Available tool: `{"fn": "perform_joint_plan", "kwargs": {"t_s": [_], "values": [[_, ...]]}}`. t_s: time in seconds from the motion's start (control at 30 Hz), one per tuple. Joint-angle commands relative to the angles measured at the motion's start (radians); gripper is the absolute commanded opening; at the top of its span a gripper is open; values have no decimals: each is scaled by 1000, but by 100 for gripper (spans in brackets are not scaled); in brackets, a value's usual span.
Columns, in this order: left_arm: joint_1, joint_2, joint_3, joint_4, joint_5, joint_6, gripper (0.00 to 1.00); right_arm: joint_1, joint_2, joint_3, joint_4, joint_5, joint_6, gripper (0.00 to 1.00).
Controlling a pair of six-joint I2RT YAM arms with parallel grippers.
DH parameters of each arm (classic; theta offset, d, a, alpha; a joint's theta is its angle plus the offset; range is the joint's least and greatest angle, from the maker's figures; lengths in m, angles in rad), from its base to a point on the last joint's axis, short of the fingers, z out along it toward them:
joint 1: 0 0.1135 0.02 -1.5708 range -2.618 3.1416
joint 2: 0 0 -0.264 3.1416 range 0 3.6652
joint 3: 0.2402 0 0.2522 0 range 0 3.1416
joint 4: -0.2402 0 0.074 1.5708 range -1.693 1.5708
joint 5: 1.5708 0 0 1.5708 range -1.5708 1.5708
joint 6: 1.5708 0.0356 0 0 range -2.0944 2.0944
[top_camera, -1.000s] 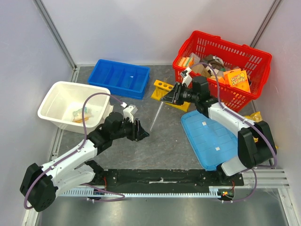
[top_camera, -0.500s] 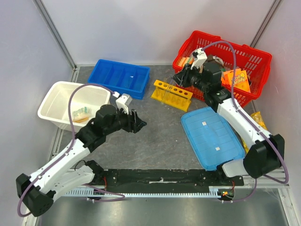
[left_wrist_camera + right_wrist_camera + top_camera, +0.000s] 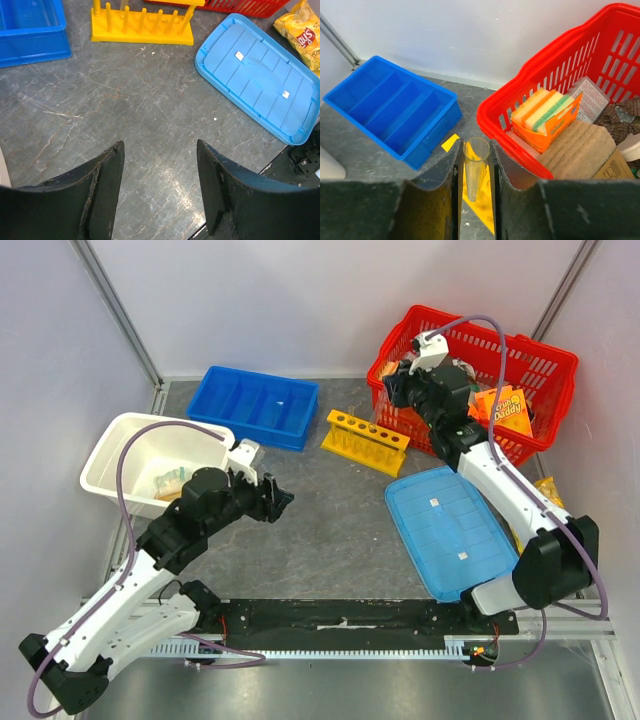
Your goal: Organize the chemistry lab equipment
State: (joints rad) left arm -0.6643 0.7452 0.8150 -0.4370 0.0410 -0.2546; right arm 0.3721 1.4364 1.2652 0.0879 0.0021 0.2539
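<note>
The right fingers [image 3: 395,392] are clenched on a clear tube [image 3: 476,150], which stands upright between them with its open mouth up. A second ago these fingers were low at the rack's near side, with the tube slanting down toward 7 o'clock over the table [image 3: 330,540]. Since then they have lifted it and swung toward 12 o'clock. They now hang above the right end of the rack [image 3: 365,440], just beside the near-left rim of the basket [image 3: 470,335]. In the right wrist view, yellow of the rack shows directly below the tube.

The rack itself has not shifted: it lies at 12 o'clock of the table's middle, between the blue tray [image 3: 260,405] at 10 o'clock and the basket at 2 o'clock.

The left fingers [image 3: 277,497] are spread wide with nothing between them, over bare table. They have drawn back toward 9 o'clock, closer to the white tub [image 3: 110,455]. The bag [image 3: 172,480] lies in that tub, unmoved.

The blue lid [image 3: 450,530] stays flat at 4 o'clock, with the chip bag [image 3: 302,32] beyond its right edge.
</note>
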Motion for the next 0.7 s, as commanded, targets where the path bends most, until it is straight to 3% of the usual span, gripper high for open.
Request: {"fn": "perform_joint_plan", "kwargs": {"t_s": [0.0,0.67], "values": [[-4,-27,-14,17,-36,58,66,2,47,62,110,41,-68,29],[-3,-23,-13,23,-23,60,66,56,222,99,199,36,-171,30]]}}
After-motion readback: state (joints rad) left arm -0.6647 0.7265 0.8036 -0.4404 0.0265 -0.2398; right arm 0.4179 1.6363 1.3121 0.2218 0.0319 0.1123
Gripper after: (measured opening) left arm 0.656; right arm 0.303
